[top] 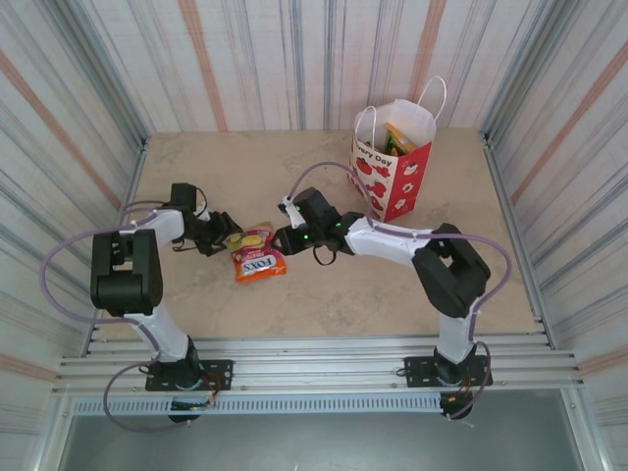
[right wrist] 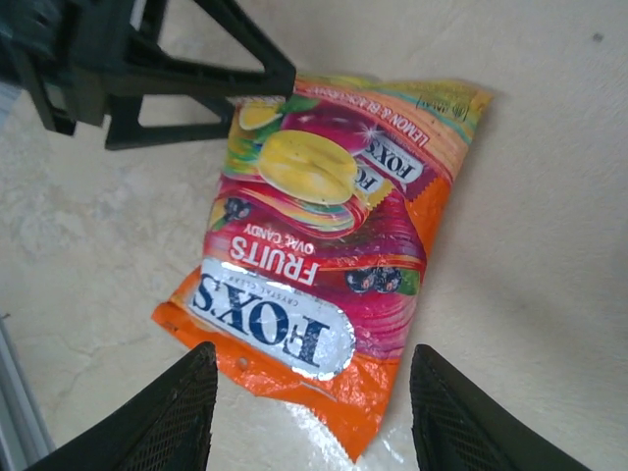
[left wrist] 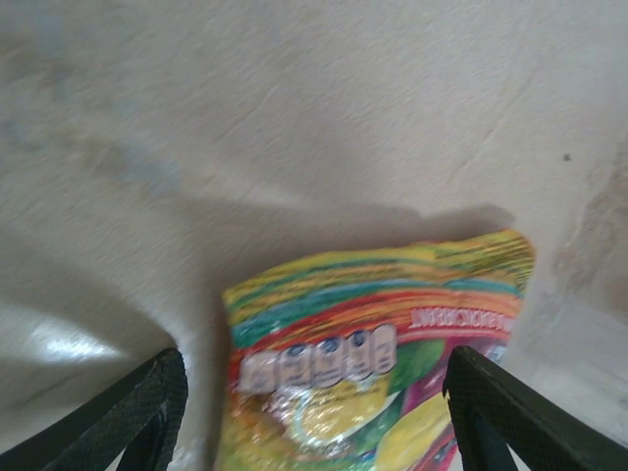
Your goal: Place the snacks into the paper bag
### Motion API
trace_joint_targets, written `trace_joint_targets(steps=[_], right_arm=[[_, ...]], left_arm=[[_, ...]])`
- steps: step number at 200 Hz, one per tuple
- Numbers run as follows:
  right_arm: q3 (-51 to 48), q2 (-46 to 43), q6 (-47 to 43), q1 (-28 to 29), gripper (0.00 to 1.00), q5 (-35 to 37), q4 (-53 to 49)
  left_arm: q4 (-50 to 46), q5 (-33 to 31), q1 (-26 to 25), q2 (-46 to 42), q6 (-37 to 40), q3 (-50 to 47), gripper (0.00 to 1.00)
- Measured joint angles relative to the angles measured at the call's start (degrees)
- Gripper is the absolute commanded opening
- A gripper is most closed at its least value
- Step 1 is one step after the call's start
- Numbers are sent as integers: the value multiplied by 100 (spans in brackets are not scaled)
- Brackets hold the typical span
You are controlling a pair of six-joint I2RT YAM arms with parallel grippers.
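Overhead view of a desk point(top: 334, 304). The bag point(top: 392, 182) stands upright at the far right, with snacks point(top: 396, 137) showing in its mouth, so most of the task looks done. One orange packet point(top: 259, 257) lies flat at mid-desk, well apart from the bag. The left end effector point(left wrist: 314, 371) straddles one end, released. The right end effector point(right wrist: 309, 365) hovers over the other end, released, gripping nothing
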Motion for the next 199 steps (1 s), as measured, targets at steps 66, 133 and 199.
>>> trace_joint_targets(steps=[66, 133, 199], right_arm=[[702, 1069, 365, -26, 47, -350, -173], [804, 1416, 726, -170, 37, -719, -79], [802, 1482, 1003, -225, 37, -916, 179]], left_arm=[[942, 669, 61, -114, 125, -564, 70], [1978, 1325, 57, -238, 37, -1248, 64], [2131, 1375, -229, -282, -90, -1471, 42]])
